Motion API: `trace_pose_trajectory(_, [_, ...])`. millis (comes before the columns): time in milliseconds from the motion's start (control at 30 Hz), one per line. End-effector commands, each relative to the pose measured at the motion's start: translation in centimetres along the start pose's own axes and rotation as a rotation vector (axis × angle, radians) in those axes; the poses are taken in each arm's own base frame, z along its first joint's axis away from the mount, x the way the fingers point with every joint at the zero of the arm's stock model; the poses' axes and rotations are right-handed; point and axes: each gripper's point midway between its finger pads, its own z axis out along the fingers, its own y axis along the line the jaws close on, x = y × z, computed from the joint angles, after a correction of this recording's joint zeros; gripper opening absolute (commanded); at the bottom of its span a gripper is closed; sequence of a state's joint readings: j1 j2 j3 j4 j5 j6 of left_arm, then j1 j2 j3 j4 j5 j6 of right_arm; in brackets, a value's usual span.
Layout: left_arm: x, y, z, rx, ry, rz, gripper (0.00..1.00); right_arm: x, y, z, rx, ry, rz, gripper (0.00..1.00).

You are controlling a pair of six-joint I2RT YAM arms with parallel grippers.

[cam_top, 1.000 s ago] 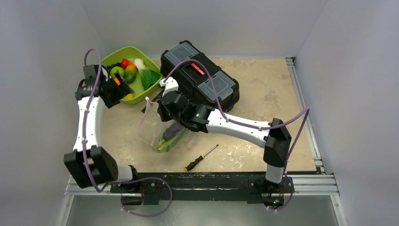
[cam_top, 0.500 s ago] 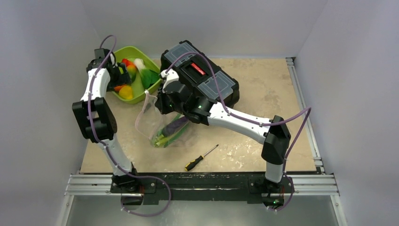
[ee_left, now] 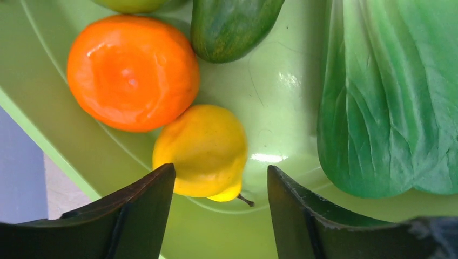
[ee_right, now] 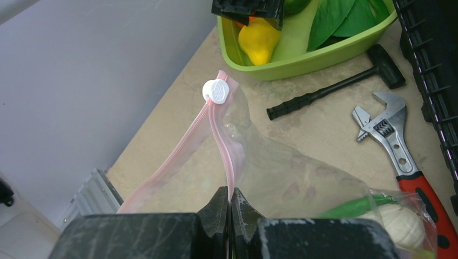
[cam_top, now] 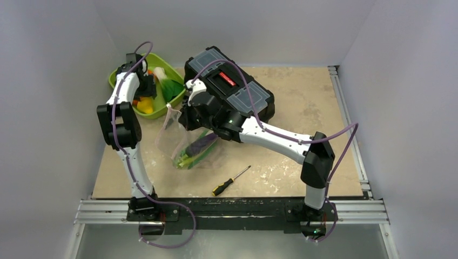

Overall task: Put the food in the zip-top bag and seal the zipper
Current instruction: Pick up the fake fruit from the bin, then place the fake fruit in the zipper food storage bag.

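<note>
— Which step is being done?
— A piece of food is being picked. The yellow pear [ee_left: 201, 151] is reached for in the lime-green tray [ee_left: 281, 70], at the far left corner of the worktop [cam_top: 302, 102]. The left jaws are set apart, one on each side of the pear's thin end. Nothing is gripped there yet.
— And the zip-top bag [ee_right: 302, 178]?
— It is held up by its mouth, on the left half of the worktop, just in front of the black toolbox [cam_top: 229, 86]. The right jaws are pressed tight together on the pink zipper [ee_right: 216, 121]. The mouth is gaping. A purple eggplant [cam_top: 201, 143] and green stalks [cam_top: 188, 159] are seen inside.
— What is called for next?
— It is judged that the left jaws must be closed gently on the pear. Then it must be lifted and carried to the bag's mouth. More food is left in the tray, so the sealing is far off.
— How are the things made?
— The pear is smooth, shiny and rounded, so it may be squeezed out sideways. The orange [ee_left: 132, 73] just beside it is round and glossy. The leafy green [ee_left: 389, 97] is flat and veined. The bag is thin, clear and floppy, with a small white slider [ee_right: 216, 90] on the strip.
</note>
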State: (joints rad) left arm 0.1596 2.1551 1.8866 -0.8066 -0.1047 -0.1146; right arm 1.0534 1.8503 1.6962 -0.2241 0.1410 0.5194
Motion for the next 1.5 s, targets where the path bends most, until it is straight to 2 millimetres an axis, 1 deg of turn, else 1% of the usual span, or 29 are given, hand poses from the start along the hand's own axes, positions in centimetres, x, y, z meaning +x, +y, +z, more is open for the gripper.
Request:
trace_pose_trajectory(0, [0.1, 0.5, 0.2, -0.031, 0.035, -0.004, 0.60, -3.3, 1.0, -2.4, -0.034, -0.085, 0.016, 0.00])
trace_pose_trajectory(33, [0.1, 0.4, 0.1, -0.031, 0.036, -0.003, 0.58, -3.2, 0.9, -2.4, -0.033, -0.084, 0.016, 0.00])
trace_pose_trajectory(100, [0.3, 0.2, -0.1, -0.028, 0.036, 0.006, 0.50, -3.2, 0.9, -2.5, -0.031, -0.083, 0.018, 0.00])
trace_pose_trajectory(133, [0.4, 0.2, -0.2, -0.030, 0.040, 0.012, 0.48, -3.1, 0.8, -2.5, -0.028, -0.080, 0.019, 0.00])
trace_pose_trajectory(167, [0.6, 0.1, -0.3, -0.031, 0.046, 0.021, 0.53, -3.2, 0.8, -2.6, -0.027, -0.079, 0.023, 0.00])
trace_pose_trajectory(233, [1.1, 0.6, -0.3, -0.066, 0.063, 0.035, 0.70, -3.2, 0.9, -2.7, -0.032, -0.080, 0.026, 0.00])
trace_pose_trajectory(267, [1.2, 0.8, -0.4, -0.083, 0.067, 0.036, 0.76, -3.3, 1.0, -2.8, -0.036, -0.084, 0.029, 0.00])
trace_pose_trajectory(333, [1.6, 1.1, -0.2, -0.103, 0.076, 0.038, 0.82, -3.4, 1.1, -2.8, -0.043, -0.087, 0.031, 0.00])
trace_pose_trajectory(433, [1.5, 1.3, 0.1, -0.111, 0.065, 0.045, 0.83, -3.3, 1.0, -2.8, -0.042, -0.086, 0.032, 0.00])
trace_pose_trajectory(533, [1.8, 1.2, 1.2, -0.107, 0.087, 0.062, 0.75, -3.3, 1.0, -2.8, -0.041, -0.085, 0.030, 0.00])
trace_pose_trajectory(633, [1.8, 1.0, 1.3, -0.098, 0.100, 0.058, 0.58, -3.4, 1.0, -2.7, -0.039, -0.087, 0.028, 0.00])
trace_pose_trajectory(733, [1.0, 0.8, 0.4, -0.083, 0.062, 0.051, 0.41, -3.3, 1.0, -2.7, -0.040, -0.084, 0.026, 0.00])
trace_pose_trajectory(767, [0.8, 0.8, -0.1, -0.080, 0.050, 0.051, 0.30, -3.3, 1.0, -2.6, -0.039, -0.081, 0.025, 0.00])
trace_pose_trajectory(800, [0.5, 0.7, -0.8, -0.073, 0.039, 0.051, 0.22, -3.2, 1.0, -2.7, -0.042, -0.078, 0.027, 0.00])
trace_pose_trajectory(867, [-0.2, 0.6, -2.7, -0.056, 0.010, 0.035, 0.10, -3.1, 1.1, -2.7, -0.046, -0.077, 0.031, 0.00])
trace_pose_trajectory(900, [-0.5, 0.4, -4.0, -0.042, -0.007, 0.024, 0.08, -3.3, 1.1, -2.7, -0.046, -0.080, 0.031, 0.00])
trace_pose_trajectory(967, [-1.0, 0.0, -7.1, 0.001, -0.058, -0.005, 0.05, -3.6, 1.1, -2.8, -0.043, -0.086, 0.032, 0.00])
trace_pose_trajectory(1033, [-0.9, -0.8, -9.7, 0.064, -0.099, -0.033, 0.03, -4.0, 1.2, -2.9, -0.044, -0.095, 0.034, 0.00])
trace_pose_trajectory(1067, [-0.9, -1.1, -11.1, 0.089, -0.125, -0.046, 0.00, -4.1, 1.3, -2.9, -0.046, -0.097, 0.035, 0.00])
trace_pose_trajectory(1167, [0.1, -2.2, -14.6, 0.180, -0.186, -0.072, 0.00, -4.1, 1.3, -2.9, -0.049, -0.097, 0.041, 0.00])
trace_pose_trajectory(1267, [1.6, -2.9, -17.8, 0.251, -0.218, -0.074, 0.00, -4.0, 1.3, -2.9, -0.052, -0.093, 0.049, 0.00])
trace_pose_trajectory(1367, [3.4, -4.8, -22.1, 0.401, -0.259, -0.080, 0.00, -4.3, 1.2, -3.2, -0.051, -0.105, 0.054, 0.00])
trace_pose_trajectory(1467, [5.2, -6.6, -26.9, 0.542, -0.347, -0.079, 0.00, -4.6, 1.0, -3.4, -0.043, -0.115, 0.056, 0.00])
